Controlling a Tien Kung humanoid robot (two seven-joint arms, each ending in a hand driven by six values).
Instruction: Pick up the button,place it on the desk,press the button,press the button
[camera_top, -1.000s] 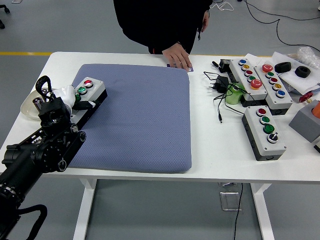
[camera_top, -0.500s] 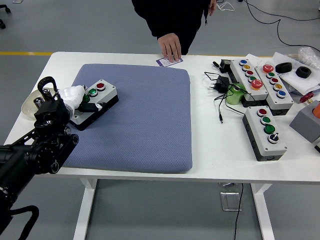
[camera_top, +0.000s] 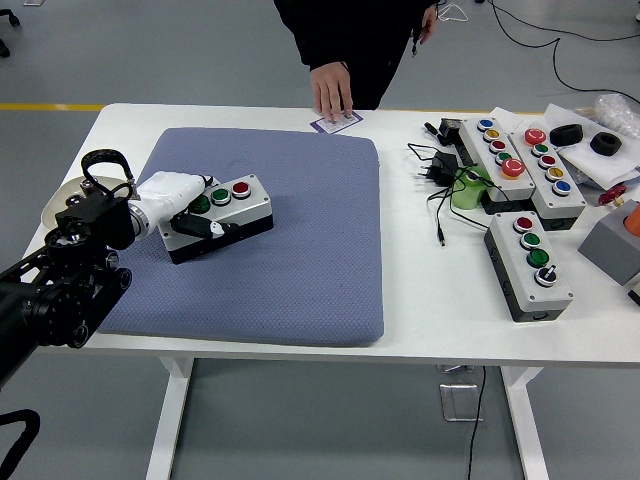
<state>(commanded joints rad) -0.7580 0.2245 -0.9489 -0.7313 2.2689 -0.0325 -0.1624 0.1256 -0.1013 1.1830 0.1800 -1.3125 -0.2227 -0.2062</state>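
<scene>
The button box (camera_top: 222, 214), a grey case on a black base with two green and one red push buttons on top, is over the left part of the blue pad (camera_top: 300, 250), at about 9 o'clock from the pad's centre. The left hand (camera_top: 178, 207) holds it by its left end: the white palm lies against the end wall and one dark finger (camera_top: 205, 226) runs along the near side, so the fingers are closed on the box. The case looks stiff, smooth and not heavy, with hard edges, so I think a hold across the short end, away from the buttons, is safest. At 12 o'clock a person's hand (camera_top: 331, 92) rests on a small card (camera_top: 335, 122).
</scene>
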